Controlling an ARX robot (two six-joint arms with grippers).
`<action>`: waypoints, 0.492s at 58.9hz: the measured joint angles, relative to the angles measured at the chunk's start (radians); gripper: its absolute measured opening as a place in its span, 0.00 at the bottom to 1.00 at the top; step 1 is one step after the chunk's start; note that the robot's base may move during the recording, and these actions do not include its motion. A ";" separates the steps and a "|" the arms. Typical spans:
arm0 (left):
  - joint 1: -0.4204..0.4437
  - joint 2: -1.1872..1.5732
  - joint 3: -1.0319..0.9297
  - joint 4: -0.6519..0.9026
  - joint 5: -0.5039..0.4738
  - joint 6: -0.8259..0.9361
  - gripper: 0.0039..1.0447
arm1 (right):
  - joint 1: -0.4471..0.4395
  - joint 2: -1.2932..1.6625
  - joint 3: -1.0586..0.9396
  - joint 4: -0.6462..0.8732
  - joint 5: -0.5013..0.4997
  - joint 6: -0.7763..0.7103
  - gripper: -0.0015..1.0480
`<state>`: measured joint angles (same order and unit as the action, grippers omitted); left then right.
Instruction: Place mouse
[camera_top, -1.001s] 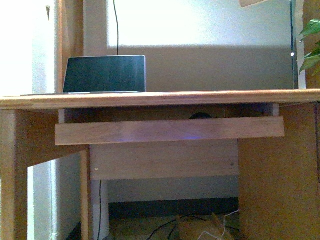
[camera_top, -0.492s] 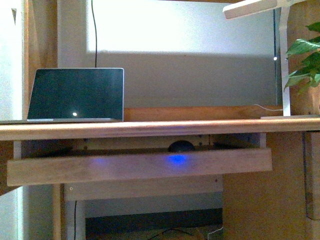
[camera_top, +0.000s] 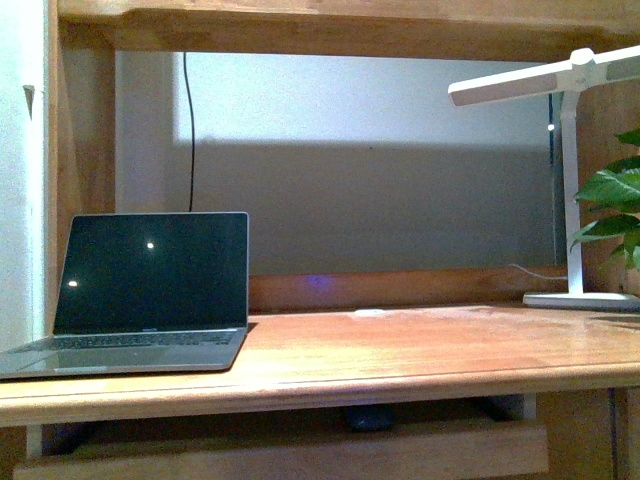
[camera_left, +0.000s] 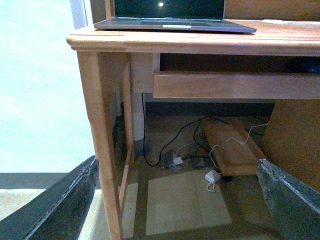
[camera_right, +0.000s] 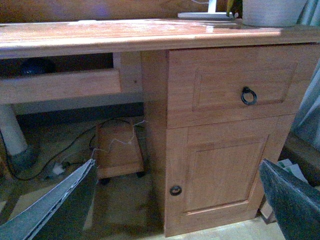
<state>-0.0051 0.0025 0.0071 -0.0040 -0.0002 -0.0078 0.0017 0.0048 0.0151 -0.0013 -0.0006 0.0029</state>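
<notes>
The mouse (camera_top: 370, 416) is a small dark shape on the pull-out tray (camera_top: 300, 452) under the desktop, mostly hidden by the desk's front edge. In the right wrist view the mouse (camera_right: 34, 66) sits in shadow behind the tray's front board. My left gripper (camera_left: 172, 200) hangs open over the floor in front of the desk's left leg, holding nothing. My right gripper (camera_right: 175, 205) is open too, facing the cabinet door low down. Neither gripper appears in the front view.
An open laptop (camera_top: 150, 290) sits at the desk's left, with a white lamp (camera_top: 570, 180) and a plant (camera_top: 612, 205) at the right. A drawer with a ring handle (camera_right: 248, 96) tops the cabinet. A wheeled wooden board (camera_left: 232, 147) and cables lie on the floor.
The front view has risen: the desktop is now seen from above, and the tray and mouse have dropped to the bottom edge. The blue glow on the tray front is gone.
</notes>
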 joint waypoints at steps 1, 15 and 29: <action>0.000 0.000 0.000 0.000 0.000 0.000 0.93 | 0.000 0.000 0.000 0.000 0.000 0.000 0.93; 0.003 0.005 0.002 -0.007 0.015 -0.014 0.93 | 0.000 0.000 0.000 0.000 0.000 0.000 0.93; 0.176 0.570 0.187 0.214 0.269 0.075 0.93 | 0.000 0.000 0.000 0.000 0.000 0.000 0.93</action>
<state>0.1711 0.5720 0.1944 0.2100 0.2691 0.0673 0.0017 0.0048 0.0151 -0.0010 -0.0002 0.0025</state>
